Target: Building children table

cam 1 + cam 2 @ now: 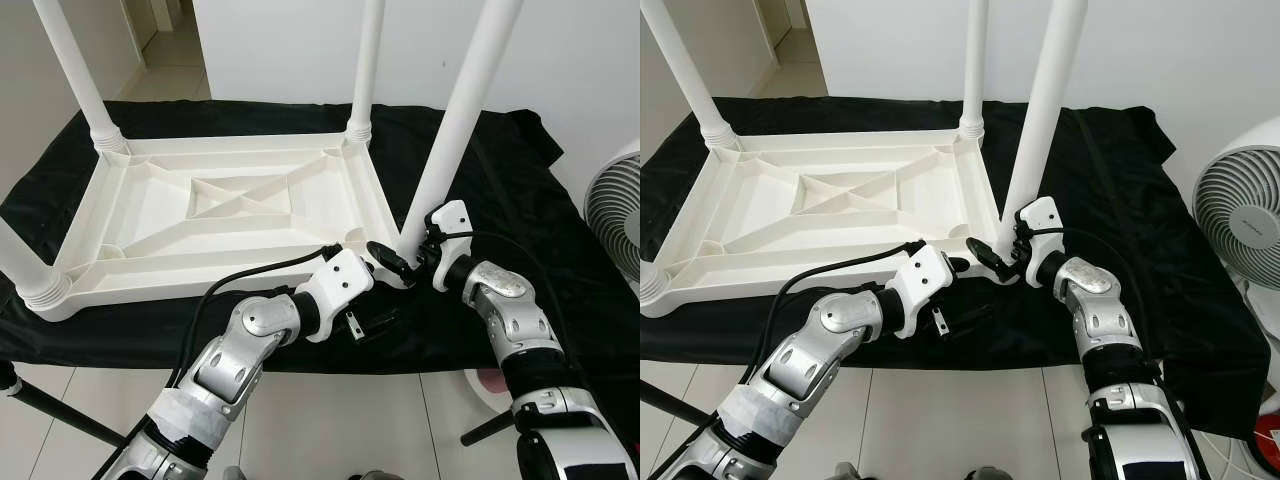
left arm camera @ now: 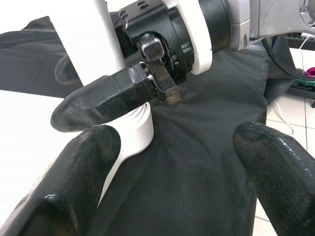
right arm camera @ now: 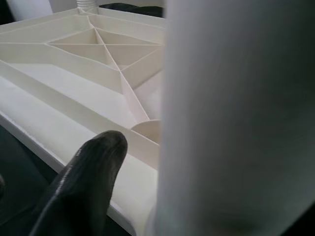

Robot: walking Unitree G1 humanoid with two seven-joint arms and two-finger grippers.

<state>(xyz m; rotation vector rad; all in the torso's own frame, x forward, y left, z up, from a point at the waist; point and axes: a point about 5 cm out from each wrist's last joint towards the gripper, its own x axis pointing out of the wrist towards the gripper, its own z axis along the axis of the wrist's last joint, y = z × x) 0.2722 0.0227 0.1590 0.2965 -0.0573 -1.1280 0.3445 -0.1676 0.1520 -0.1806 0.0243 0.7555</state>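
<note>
Table top: a white plastic children's table top lies upside down on a black cloth, its ribbed underside facing up.
Legs in place: three white legs stand up from corner sockets: far left leg, far right leg, and near left leg, which is partly cut off at the picture edge.
Fourth leg: the near right leg stands at the last corner, leaning slightly; its foot is at the socket, but I cannot tell whether it is fully seated.
Progress: judged from this, assembly is nearly finished. What seems left is fixing this last leg firmly, then turning the table upright.
Right gripper: the right gripper is at the base of the fourth leg. In the right wrist view the leg stands a gap away from the one black finger in view, so the jaws do not appear clamped on the leg.
Right arm pose: forearm reaches forward and inward from the lower right, wrist bent toward the corner.
Left gripper: the left gripper reaches in from the lower left to the same corner, just beside the right one. Its jaws stand apart, holding nothing.
Left arm pose: elbow bent, forearm angled up and right over the cloth's front edge.
Surroundings: a white fan stands on the tiled floor to the right.
</note>
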